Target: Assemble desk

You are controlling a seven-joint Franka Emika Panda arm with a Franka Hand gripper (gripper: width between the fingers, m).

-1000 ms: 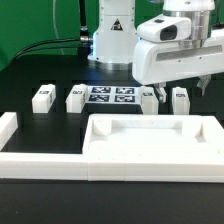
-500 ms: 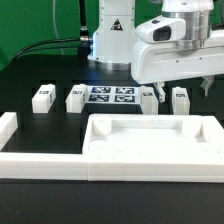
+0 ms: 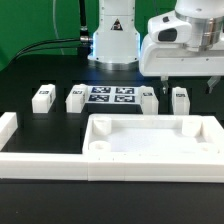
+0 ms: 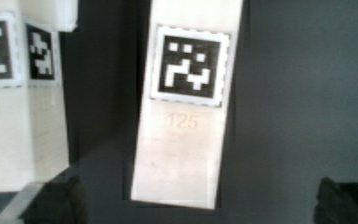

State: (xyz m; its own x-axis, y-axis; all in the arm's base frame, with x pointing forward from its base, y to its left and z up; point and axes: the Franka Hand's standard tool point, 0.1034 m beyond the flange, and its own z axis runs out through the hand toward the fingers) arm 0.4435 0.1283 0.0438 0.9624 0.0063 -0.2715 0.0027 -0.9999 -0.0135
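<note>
Legs of the desk are set out in a row on the black table [image 3: 30, 60], behind the tabletop [image 3: 150, 165] — a white rectangular tray with round sockets at its corners, laid open side up at the front of the exterior view and butted against the white border rail [image 3: 40, 160]. The leftmost leg [image 3: 42, 98] and the second leg [image 3: 75, 98] are placed on the exterior view's left of the marker board [image 3: 112, 96]. The third leg [image 3: 148, 100] and the rightmost leg [image 3: 180, 98] are placed on its right, and each is kept apart from its neighbour. All four are left loose on the table, clear of the tabletop. The gripper [image 3: 187, 86] is poised over the rightmost leg, its jaws spread wide with nothing clasped between them. In the wrist view this leg [image 4: 190, 130] is seen lengthwise between the two dark fingertips [image 4: 34, 205], and a square black-and-white tag is carried on its upper face. A strip of dark table is left on either side, so the leg is not touched. The third leg [image 4: 2, 60] is caught at the edge of that view — tags are shown on two of its faces.
</note>
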